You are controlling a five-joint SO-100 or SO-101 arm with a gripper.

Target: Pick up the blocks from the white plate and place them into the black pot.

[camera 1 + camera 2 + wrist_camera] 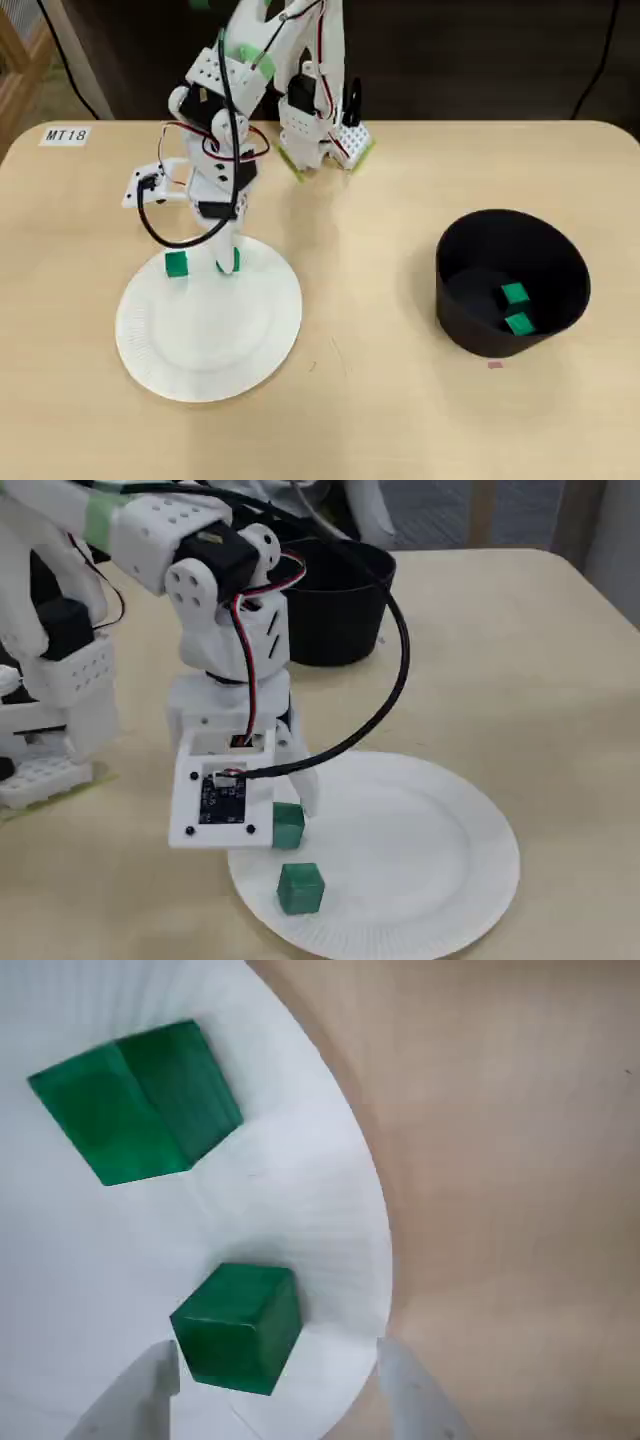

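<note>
Table (pixel 400 420) first: we see the white plate (pixel 210 350) at 8 o'clock overhead, the black pot (pixel 560 270) at 3 o'clock holding two blocks (pixel 515 294). The gripper (pixel 275 1380), fingers spread, straddles an ungripped block (pixel 240 1325) at the plate's 12 o'clock rim; another block (pixel 176 264) sits nearby.

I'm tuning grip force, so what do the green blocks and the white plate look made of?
The blocks look like hard, smooth plastic or painted wood: crisp edges, a slight sheen, solid green faces. I cannot tell which. The white plate looks like matte paper or thin card, with fine radial ribbing on its shallow rim.
</note>
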